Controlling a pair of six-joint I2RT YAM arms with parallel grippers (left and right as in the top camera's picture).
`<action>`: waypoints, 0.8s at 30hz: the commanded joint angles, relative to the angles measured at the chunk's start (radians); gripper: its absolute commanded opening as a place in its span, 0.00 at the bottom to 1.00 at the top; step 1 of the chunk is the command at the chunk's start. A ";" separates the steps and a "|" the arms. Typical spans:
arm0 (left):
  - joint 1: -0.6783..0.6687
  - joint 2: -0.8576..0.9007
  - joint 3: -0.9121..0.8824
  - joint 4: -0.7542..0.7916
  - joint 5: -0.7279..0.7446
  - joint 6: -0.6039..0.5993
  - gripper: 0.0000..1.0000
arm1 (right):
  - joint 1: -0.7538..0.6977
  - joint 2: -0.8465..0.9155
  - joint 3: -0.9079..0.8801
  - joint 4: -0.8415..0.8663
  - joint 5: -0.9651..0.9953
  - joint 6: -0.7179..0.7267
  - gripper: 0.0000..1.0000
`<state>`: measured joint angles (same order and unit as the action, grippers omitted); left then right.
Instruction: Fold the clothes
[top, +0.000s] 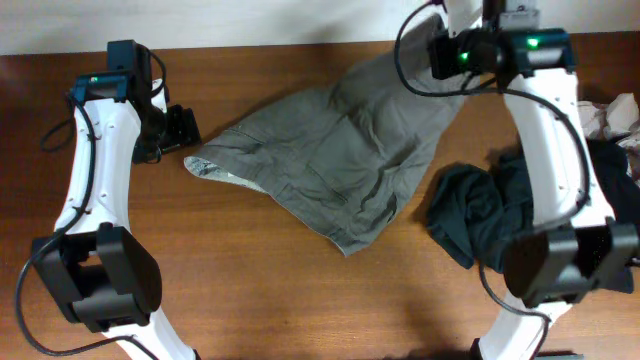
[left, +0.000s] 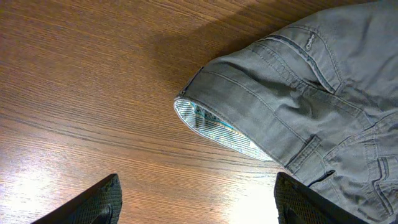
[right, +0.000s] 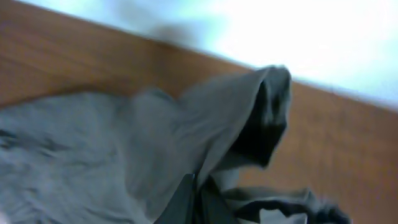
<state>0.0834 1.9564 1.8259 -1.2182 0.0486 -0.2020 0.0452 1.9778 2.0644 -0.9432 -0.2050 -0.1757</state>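
Note:
Grey-green trousers lie spread across the middle of the wooden table, waistband with striped lining to the left. My left gripper is open and empty, hovering just left of the waistband. My right gripper is shut on a leg end of the trousers and holds it up near the table's far edge, under the arm in the overhead view. The right wrist view is blurred.
A pile of dark clothes lies at the right, partly under the right arm. Lighter crumpled cloth sits at the far right edge. The table's far edge meets a white wall.

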 joint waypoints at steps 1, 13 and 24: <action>-0.002 0.006 0.006 0.004 0.008 0.016 0.78 | -0.006 0.024 -0.018 -0.026 0.077 0.065 0.04; -0.018 0.006 0.005 -0.025 0.061 0.018 0.78 | -0.022 0.020 -0.017 -0.120 0.127 0.218 0.70; -0.289 0.000 0.005 -0.043 -0.019 0.057 0.57 | -0.069 0.024 -0.023 -0.316 0.056 0.377 0.78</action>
<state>-0.1196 1.9564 1.8259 -1.2518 0.0891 -0.1493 0.0074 2.0136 2.0434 -1.2369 -0.1116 0.1364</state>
